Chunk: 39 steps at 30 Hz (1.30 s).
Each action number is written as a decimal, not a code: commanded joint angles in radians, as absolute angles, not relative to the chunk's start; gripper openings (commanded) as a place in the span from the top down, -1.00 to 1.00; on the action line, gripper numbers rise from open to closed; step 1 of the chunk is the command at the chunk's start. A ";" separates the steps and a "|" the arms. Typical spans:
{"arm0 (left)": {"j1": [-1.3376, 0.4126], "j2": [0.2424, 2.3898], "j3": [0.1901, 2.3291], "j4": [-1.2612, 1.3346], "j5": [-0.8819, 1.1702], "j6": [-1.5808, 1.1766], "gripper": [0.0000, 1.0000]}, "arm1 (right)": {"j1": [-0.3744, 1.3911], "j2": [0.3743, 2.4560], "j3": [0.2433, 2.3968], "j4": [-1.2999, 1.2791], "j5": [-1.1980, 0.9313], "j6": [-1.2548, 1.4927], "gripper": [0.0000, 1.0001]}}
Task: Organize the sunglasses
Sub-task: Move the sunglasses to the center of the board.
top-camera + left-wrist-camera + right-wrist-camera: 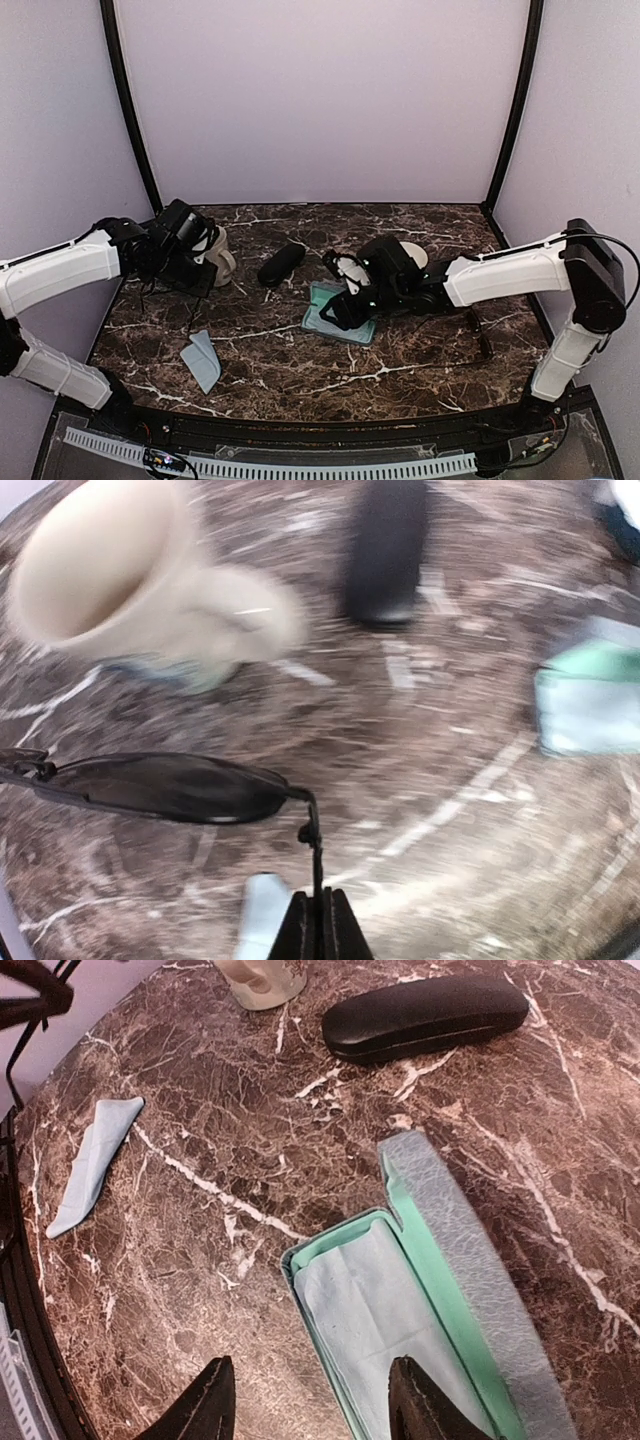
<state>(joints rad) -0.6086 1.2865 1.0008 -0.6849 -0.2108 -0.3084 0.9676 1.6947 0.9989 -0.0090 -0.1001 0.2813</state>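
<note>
**Figure: organising the sunglasses, early stage.** The left claw (318, 935) is pressed together on the slim temple arm of one pair of sunglasses (160, 788). It holds the pair at the left side of the tabletop (420, 370), near the cream cup (100, 560). That arm is unfolded, and the frame appears to hang clear of the surface.

The blue-grey case (455, 1250) lies open at centre, showing a mint lining and a pale sheet in its tray, but no glasses. The right claw (310, 1410) is spread and empty, and hovers just above the near end of this case. The black case (425, 1015) lies shut between the cup and the open case. A folded pale cloth (95, 1160) rests towards the front left.

**Progress, as judged.** One pair is picked up and nothing is stowed yet. What remains is to carry the held pair to the open case, lay it inside and shut the lid. A second pair appears to lie at the right side of the tabletop, beside the right arm.
</note>
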 commanded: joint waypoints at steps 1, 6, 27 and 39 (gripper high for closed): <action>-0.770 1.263 1.004 -0.646 -0.112 -0.358 1.00 | 0.935 1.612 0.997 -0.034 -0.092 0.264 -0.06; -0.999 1.370 1.009 -0.504 -0.103 -0.326 1.00 | 0.878 1.528 0.980 -0.112 -0.089 0.275 -0.08; -1.262 1.721 1.101 -0.405 0.287 0.410 1.00 | 0.785 1.545 0.964 -0.163 -0.327 0.311 -0.16; -1.271 1.774 1.153 -0.473 0.258 0.501 1.00 | 0.838 1.773 1.117 -0.235 -0.500 0.249 -0.35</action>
